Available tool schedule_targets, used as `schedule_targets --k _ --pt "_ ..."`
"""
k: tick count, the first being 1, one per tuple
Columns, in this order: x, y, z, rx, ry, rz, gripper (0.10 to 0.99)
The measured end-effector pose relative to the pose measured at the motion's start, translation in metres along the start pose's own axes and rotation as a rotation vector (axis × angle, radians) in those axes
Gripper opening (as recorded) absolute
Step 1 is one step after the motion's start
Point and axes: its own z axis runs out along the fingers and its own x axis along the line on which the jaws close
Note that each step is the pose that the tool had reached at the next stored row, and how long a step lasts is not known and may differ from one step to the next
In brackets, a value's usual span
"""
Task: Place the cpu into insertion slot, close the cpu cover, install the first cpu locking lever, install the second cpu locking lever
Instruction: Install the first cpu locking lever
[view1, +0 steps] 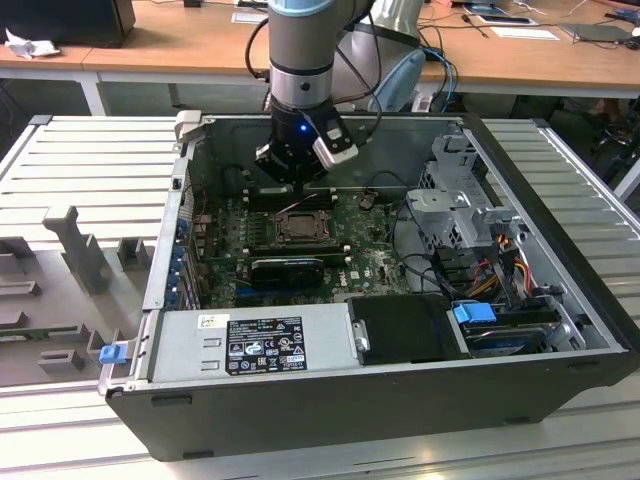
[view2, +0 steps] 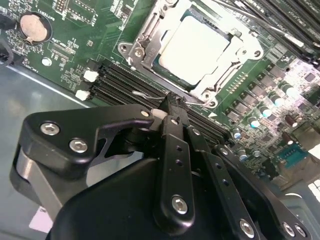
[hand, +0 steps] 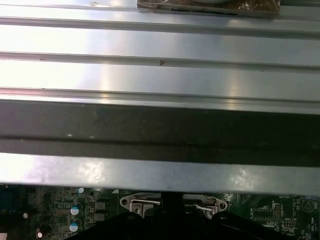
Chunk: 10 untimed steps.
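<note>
The cpu (view2: 197, 44) lies flat in the insertion slot (view1: 300, 226) on the green motherboard, its pale face showing through the cut-out of the cpu cover (view2: 150, 47). The silvery cover is lying down over it. My gripper (view2: 171, 104) is shut, and its tips are at the socket's edge, right by a thin wire locking lever (view2: 144, 94); I cannot tell whether they touch it. In the exterior view the gripper (view1: 297, 183) hangs just behind the socket. In the first wrist view the socket's rim (hand: 140, 204) peeks out beside the dark fingers (hand: 172, 207).
Black memory slots (view2: 115, 82) run beside the socket. A coin cell (view2: 34, 27) sits on the board. The open case holds a power supply (view1: 260, 345), drive cages (view1: 465, 215) and cables. The case wall (hand: 160, 127) rises close behind the gripper.
</note>
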Motion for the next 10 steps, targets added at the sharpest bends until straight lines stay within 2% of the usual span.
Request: schedule_targets --k 10 --pt "-0.0106 0.0029 0.005 0.0 0.0 0.0 0.106"
